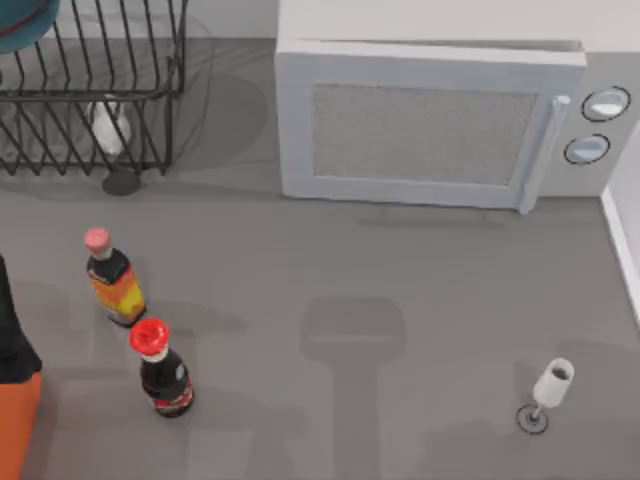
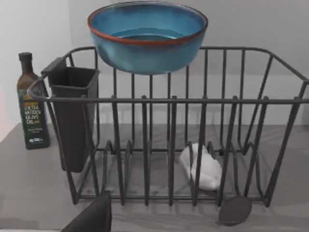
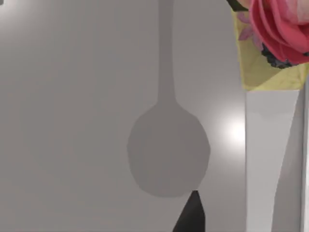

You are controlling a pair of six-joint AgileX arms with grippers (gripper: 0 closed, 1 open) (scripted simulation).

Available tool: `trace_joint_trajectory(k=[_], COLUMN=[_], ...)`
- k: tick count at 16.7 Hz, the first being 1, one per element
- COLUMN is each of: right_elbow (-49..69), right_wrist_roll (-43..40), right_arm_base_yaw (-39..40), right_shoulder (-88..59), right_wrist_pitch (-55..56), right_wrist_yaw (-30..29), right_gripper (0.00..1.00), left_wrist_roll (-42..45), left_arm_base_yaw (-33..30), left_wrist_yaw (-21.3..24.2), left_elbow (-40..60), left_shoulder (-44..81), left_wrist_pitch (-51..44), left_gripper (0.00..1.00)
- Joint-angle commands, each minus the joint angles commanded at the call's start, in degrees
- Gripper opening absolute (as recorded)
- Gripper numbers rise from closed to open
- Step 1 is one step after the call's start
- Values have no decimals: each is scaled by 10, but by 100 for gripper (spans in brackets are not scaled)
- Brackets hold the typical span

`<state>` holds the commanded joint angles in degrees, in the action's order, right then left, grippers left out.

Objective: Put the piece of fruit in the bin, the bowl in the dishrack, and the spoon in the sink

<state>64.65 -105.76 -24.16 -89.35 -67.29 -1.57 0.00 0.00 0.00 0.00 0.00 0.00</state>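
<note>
Bowl: teal-blue bowl (image 2: 147, 36) with a reddish-brown rim, level above the top bars of the dishrack (image 2: 169, 145) — whether it touches them, I cannot tell.
Dishrack: black wire rack at the table's far left corner (image 1: 90, 90), a dark cutlery cup (image 2: 72, 116) at one end, a crumpled white object (image 2: 202, 166) on its floor.
Bin: not in view.
Left gripper: a dark fingertip (image 2: 94, 217) faces the rack — jaw state cannot be told.
Right gripper: one dark fingertip (image 3: 190, 215) over grey table; jaw state cannot be told.
Nearby: olive oil bottle (image 2: 31, 104) beside the rack; white microwave (image 1: 430, 125); two bottles (image 1: 160, 370); white cup (image 1: 550, 385).
</note>
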Motion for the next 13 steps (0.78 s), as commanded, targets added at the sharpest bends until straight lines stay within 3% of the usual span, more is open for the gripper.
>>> trace_joint_trajectory(k=[5,13], right_elbow=[211,715], right_wrist_roll=[17,95], right_arm_base_yaw=[34,107], right_shoulder=[-163,-486], right_wrist_pitch=[-80,-235], right_wrist_yaw=[-2,-4], right_gripper=[0,0], left_wrist_roll=[0,0], left_arm_base_yaw=[0,0], left_wrist_yaw=[0,0], left_elbow=[0,0], left_shoulder=[0,0], left_wrist_pitch=[0,0], left_gripper=[100,100])
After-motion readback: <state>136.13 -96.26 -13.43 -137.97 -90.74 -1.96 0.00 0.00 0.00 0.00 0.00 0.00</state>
